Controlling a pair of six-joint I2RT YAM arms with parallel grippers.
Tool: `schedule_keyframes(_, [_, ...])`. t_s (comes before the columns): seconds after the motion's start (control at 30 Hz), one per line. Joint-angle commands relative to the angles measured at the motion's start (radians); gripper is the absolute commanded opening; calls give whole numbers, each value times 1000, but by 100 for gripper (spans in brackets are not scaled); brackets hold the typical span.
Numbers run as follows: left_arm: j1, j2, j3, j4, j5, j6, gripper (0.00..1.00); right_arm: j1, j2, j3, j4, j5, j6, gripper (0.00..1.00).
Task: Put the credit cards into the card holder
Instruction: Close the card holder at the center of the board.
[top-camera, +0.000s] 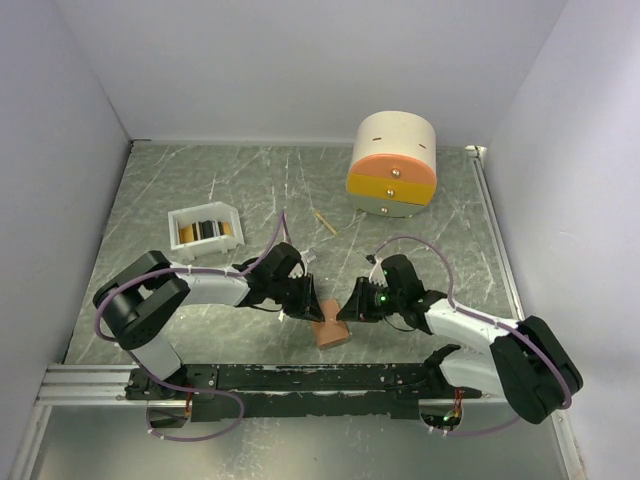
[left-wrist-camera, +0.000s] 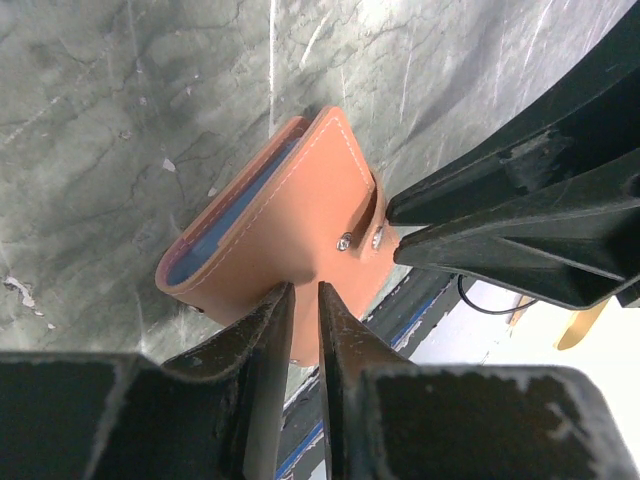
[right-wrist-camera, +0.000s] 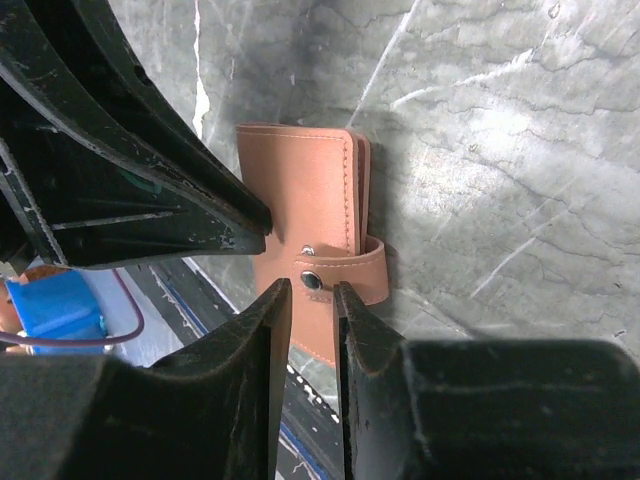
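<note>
A: Looking down on a grey-green marbled worktop (top-camera: 250, 180), with pale walls closing in on three sides. Seeing much around?

B: Counting one round drawer box (top-camera: 392, 165) standing far right and showing three drawers, orange over yellow over grey-green. Counting one white tray (top-camera: 178, 220) sitting far left and holding the credit cards (top-camera: 208, 230), dark and gold. Failing to number those, being too small.

A: Spotting anything between?

B: Spotting one wooden stick (top-camera: 325, 222) lying loose between tray and box, touching neither.

A: And finding the card holder (top-camera: 330, 331) where?

B: Finding just one, folded shut with its strap wrapping round, sitting near the front of the worktop, well apart from the tray. Counting two hands crowding it. Seeing the left hand (left-wrist-camera: 306, 305) pressing nearly together, holding nothing just over the holder. Seeing the right hand (right-wrist-camera: 313, 300) doing likewise, holding nothing just beside the strap. Hiding only a little of it from above.
</note>
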Motion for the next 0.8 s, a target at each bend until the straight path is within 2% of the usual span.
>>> schedule_keyframes(0.0, [-14,34,3,-40,-52,23,29,-3,32,-11,56,-49,-2,23])
schedule_keyframes(0.27, [-13,33,4,-44,-59,25,29,-4,40,1,55,-53,-1,21])
schedule_keyframes(0.6, [-14,24,-8,-23,-51,17,29,-3,-14,62,-122,51,-37,19])
schedule_keyframes(0.77, [-14,22,-12,-11,-49,17,29,3,-32,48,-121,62,-17,18])
